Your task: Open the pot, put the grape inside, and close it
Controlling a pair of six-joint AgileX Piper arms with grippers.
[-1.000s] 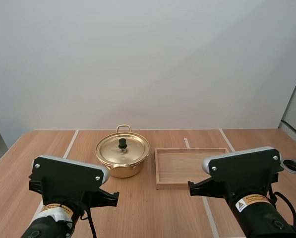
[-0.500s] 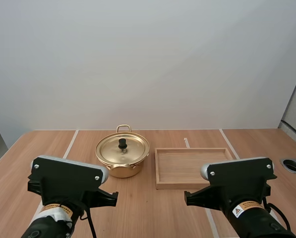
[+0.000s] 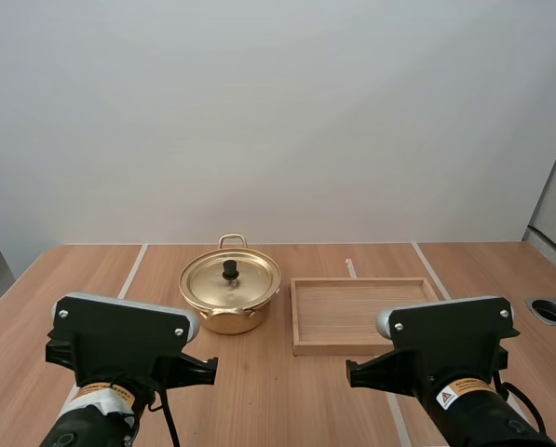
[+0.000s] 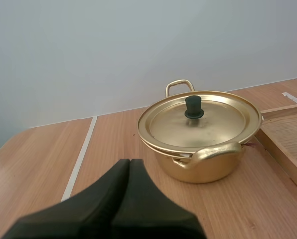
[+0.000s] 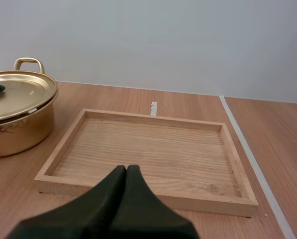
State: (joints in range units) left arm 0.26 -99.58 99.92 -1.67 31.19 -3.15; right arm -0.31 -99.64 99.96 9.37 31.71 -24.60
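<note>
A round gold-coloured metal pot [image 3: 229, 318] is seen on the light wooden table [image 3: 287, 396], set toward the far edge and a little left of the middle. It is closed by its gold-coloured lid [image 3: 245, 284], on which a small black knob [image 3: 230, 270] stands upright at the centre. One loop handle of the pot is turned toward the far edge, the other toward the near edge.

A shallow rectangular wooden tray [image 3: 294, 321] is laid flat just beside the pot, on the side toward the table's right edge. The two do not touch.

The left gripper [image 4: 130, 162] is held low over the table on the near side of the pot, pointed at it and apart from it. Its two black fingers are pressed together into one dark wedge, and nothing is gripped. The right gripper [image 5: 127, 168] is pointed at the near rim of the tray. Its fingers are likewise closed together on nothing.
</note>
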